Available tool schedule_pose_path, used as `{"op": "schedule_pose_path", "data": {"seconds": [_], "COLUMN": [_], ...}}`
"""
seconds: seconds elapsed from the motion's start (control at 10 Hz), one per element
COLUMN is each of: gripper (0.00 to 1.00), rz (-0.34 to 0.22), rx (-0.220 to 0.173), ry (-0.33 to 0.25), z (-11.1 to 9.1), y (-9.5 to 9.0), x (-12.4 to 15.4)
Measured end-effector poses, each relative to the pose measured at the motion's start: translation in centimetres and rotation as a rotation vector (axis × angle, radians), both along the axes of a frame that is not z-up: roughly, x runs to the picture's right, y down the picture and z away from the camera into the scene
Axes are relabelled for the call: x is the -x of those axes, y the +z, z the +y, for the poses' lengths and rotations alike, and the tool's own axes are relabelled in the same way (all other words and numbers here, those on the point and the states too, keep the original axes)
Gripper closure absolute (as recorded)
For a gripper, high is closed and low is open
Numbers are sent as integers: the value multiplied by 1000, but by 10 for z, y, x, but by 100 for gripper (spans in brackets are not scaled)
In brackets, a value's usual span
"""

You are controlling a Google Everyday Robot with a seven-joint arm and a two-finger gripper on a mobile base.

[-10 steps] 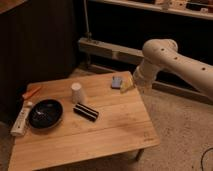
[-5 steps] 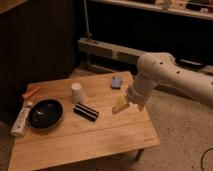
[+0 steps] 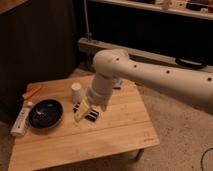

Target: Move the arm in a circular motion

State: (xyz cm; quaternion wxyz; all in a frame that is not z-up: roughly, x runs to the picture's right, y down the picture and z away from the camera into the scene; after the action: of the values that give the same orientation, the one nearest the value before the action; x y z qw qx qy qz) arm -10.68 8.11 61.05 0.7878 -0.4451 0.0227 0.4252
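Note:
The large white arm [image 3: 150,75] reaches in from the right, its rounded elbow joint [image 3: 111,61] over the low wooden table [image 3: 115,130]. From the elbow a thick segment drops down and left to the pale tapered gripper [image 3: 81,114]. The gripper hangs well above the table's middle, right over a black rectangular object [image 3: 90,116] and close in front of a small white cup [image 3: 76,92].
A black bowl [image 3: 45,113] sits at the table's left, with a white remote-like object [image 3: 21,120] beside it and an orange item [image 3: 31,93] at the far left corner. A small grey object [image 3: 118,84] lies behind the arm. Dark cabinets stand behind the table.
The arm has swept left and forward across the table, from its right rear toward the middle. The gripper now hangs over the black rectangular object. The table objects have not moved.

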Motion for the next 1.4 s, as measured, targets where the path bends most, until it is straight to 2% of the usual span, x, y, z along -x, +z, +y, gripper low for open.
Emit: {"op": "schedule_pose_path", "data": {"seconds": [0.2,0.4,0.5,0.7,0.8,0.9,1.1,1.2,1.4], "gripper": [20,20,20,20,20,20,20,20,20], "rz": [-22,-7,17,69,101,149,225,265,314], "rx": [-40,-73,-86,-97,-96,-88,-68,-50,-25], "ry": [7,42,77,141,176,219,265,293,329], "z": [-33,-68,-91,-121,-131,-138,-132,-119,-95], "y": [16,37,53,79,90,104,115,118,115], "x": [33,37,27,-1,-20,-50,-101,-131,-170]}}
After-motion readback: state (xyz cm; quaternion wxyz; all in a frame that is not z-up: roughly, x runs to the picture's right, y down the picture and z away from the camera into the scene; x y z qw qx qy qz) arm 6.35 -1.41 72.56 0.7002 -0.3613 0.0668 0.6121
